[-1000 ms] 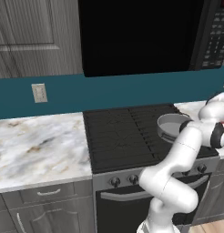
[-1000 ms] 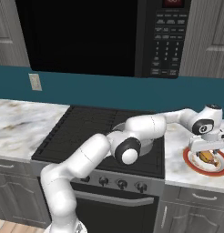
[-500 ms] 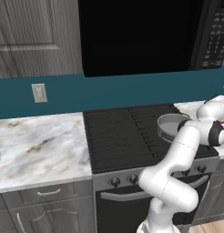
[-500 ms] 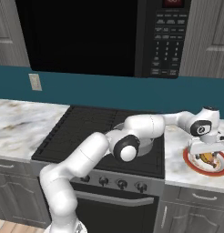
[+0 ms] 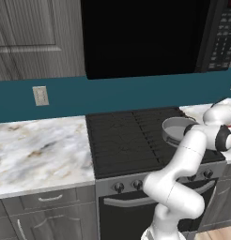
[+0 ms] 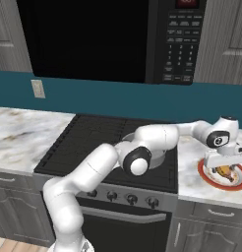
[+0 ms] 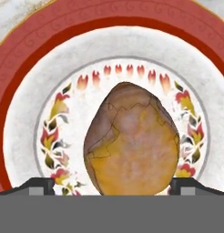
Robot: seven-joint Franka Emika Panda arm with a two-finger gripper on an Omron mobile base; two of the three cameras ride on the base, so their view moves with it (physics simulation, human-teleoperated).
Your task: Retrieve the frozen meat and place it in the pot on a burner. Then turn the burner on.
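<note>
Jaws (image 6: pixel 224 166) hang spread over the frozen meat (image 6: pixel 224 172) on the red-rimmed plate (image 6: pixel 208 175); pot (image 6: pixel 159 157) on the cooktop (image 6: pixel 88 145).

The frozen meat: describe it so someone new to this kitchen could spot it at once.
Start at the stove under the microwave, then move to the marble counter on its right. There a red-rimmed plate sits beneath the open gripper. The frozen meat is the orange-brown oblong lump lying on it, the only food around.

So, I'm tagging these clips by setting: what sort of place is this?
A rendered home kitchen, by the look of it: a gas cooktop set in a marble counter, a microwave above, and grey cabinets.
</note>
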